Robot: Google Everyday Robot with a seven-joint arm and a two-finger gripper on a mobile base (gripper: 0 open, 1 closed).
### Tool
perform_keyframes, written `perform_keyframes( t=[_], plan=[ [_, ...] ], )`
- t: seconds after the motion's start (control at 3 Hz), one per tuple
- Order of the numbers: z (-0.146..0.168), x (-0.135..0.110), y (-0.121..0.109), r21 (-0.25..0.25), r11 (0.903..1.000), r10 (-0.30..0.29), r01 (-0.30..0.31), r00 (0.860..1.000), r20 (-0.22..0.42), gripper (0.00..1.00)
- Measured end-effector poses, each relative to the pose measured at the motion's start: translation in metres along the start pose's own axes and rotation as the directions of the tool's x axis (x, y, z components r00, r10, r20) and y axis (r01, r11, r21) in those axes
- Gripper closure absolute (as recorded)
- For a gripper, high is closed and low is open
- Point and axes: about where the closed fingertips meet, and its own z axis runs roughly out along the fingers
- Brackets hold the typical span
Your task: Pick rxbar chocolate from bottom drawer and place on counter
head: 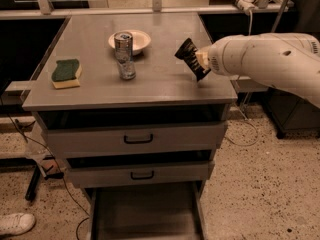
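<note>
Clearly the gripper (199,62) is releasing the rxbar chocolate (188,52) from its fingers, right of centre. The bar is tilting above the counter (160,81) near its right edge, with bare grey surface stretching left toward the can (123,45). The bottom drawer (145,214) is standing open, lower middle.

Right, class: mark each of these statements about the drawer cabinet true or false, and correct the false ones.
1. The robot's hand is releasing the black-wrapped rectangular snack bar above the right side of the flat grey metal counter. True.
2. The wide grey metal bottom drawer is pushed shut. False: it is pulled out.
3. The green-and-yellow sponge lies on the counter's left side. True.
4. The silver metal can stands in the bottom drawer. False: it stands on the counter, in front of the pale shallow bowl.
</note>
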Motion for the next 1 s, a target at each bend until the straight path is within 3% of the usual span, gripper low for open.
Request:
perform_keyframes(
  t=[0.33, 0.67, 1.0],
  plan=[
    [0.0000, 0.0000, 0.0000, 0.000, 1.0000, 0.000, 0.000, 1.000, 0.000, 0.10],
    [0.0000, -0.0001, 0.0000, 0.000, 1.0000, 0.000, 0.000, 1.000, 0.000, 0.00],
    [0.0000, -0.0001, 0.0000, 0.000, 1.0000, 0.000, 0.000, 1.000, 0.000, 0.00]
  ],
)
